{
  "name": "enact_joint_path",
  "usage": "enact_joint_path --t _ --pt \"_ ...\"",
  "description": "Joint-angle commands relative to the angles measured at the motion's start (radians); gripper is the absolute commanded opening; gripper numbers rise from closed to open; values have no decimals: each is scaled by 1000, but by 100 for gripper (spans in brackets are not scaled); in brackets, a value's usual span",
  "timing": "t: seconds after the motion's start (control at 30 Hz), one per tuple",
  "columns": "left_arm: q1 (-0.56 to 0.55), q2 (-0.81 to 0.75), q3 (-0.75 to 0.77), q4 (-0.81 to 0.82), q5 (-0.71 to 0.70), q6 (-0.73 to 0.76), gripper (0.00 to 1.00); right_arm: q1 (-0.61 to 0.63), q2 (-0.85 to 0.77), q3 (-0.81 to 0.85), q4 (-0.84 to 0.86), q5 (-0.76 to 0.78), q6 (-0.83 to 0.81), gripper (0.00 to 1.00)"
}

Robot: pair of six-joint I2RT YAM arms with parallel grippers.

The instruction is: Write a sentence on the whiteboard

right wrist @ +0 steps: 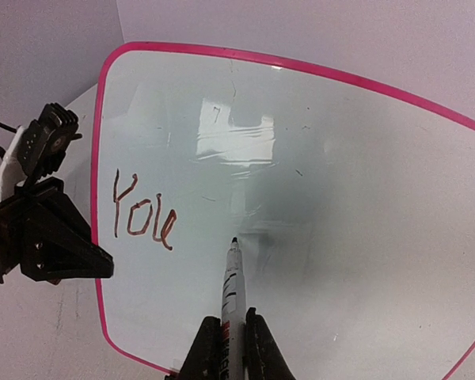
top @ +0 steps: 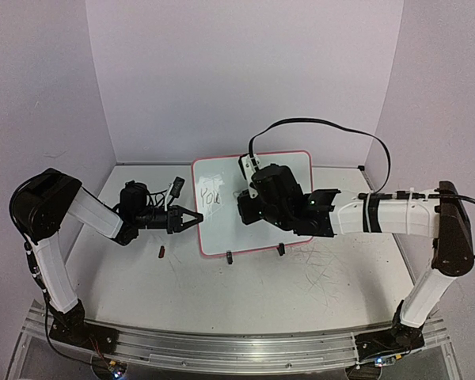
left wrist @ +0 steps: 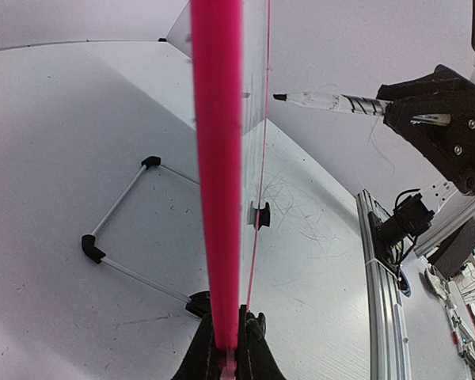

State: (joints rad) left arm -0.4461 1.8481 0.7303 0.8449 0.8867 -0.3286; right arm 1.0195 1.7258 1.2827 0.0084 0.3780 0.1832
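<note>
One table (top: 301, 293) bearing the whiteboard (top: 222, 229), upright at its middle. One left hand (left wrist: 229, 348), clamped on the whiteboard's left rim. One right hand (right wrist: 231, 340), closed round a marker (right wrist: 229, 289), tip just right of "You". The sentence (right wrist: 142, 214): one word, on the whiteboard's left. Advised: leave a word gap, hold the baseline, press lightly.

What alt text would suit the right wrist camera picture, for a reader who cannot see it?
A white-barrelled marker pen, held in the right gripper, points its dark tip at a small white board with a pink rim, just right of the handwritten word "You". The black left gripper holds the board's left edge.
</note>
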Motion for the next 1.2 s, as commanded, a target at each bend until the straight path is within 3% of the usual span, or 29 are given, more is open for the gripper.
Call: enact_joint_path --t 0.0,1.17 --pt "-3 -16 10 -36 -67 49 0 2 7 47 52 -37 -26 0" --pt "-4 -18 12 -44 -71 54 0 2 70 90 23 10 7 0"
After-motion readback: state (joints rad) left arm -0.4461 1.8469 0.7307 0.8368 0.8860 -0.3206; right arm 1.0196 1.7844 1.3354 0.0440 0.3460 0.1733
